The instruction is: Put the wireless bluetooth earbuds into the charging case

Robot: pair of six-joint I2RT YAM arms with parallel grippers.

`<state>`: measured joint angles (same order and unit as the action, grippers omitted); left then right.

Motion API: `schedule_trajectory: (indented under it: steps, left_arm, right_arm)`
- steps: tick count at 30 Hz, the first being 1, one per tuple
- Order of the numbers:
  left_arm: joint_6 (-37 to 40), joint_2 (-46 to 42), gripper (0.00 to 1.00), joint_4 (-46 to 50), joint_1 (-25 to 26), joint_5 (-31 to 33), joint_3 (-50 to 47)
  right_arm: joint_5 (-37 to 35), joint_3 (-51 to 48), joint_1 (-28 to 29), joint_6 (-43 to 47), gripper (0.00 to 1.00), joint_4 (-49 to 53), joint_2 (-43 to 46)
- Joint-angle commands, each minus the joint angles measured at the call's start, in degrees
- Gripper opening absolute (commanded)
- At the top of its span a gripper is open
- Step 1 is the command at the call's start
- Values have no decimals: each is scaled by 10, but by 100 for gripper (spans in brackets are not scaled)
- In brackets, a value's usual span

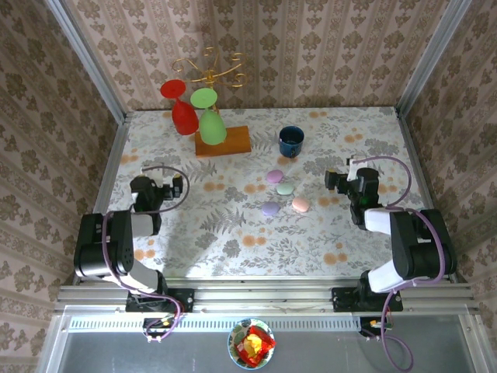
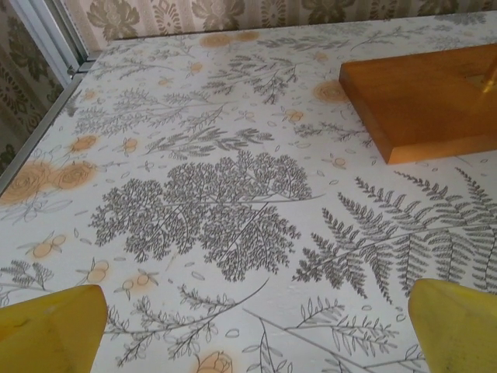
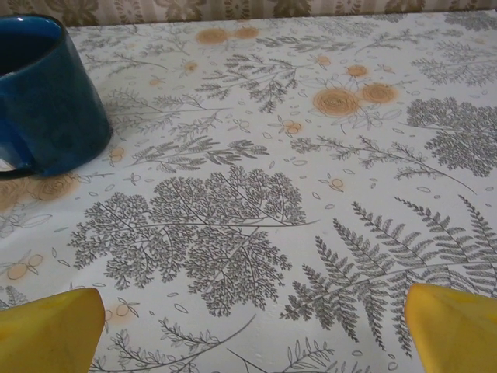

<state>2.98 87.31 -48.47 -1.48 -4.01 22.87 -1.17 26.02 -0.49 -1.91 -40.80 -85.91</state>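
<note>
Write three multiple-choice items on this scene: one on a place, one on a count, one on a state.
1. Where is the mug?
A. right of the wooden block in the top view
B. on the block
C. inside a gripper

2. How many oval cases lie on the table?
A. two
B. four
C. six

3. How are the left gripper and right gripper?
A. both open
B. both shut
C. one shut on a case

Key:
1 A: it stands on the table beside the block.
2 B: four lie clustered mid-table.
3 A: the yellow fingers stand wide apart, with nothing between them.
</note>
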Motion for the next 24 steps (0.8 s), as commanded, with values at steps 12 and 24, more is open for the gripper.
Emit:
schedule_trajectory:
  steps: [12, 24]
  left_arm:
    - [11, 19, 100, -38, 25, 43, -3]
    - [11, 20, 100, -34, 24, 39, 0]
  right_arm:
    - [3, -3, 1, -6, 100, -30, -7]
    - [3, -4, 1, -6, 100, -29, -6]
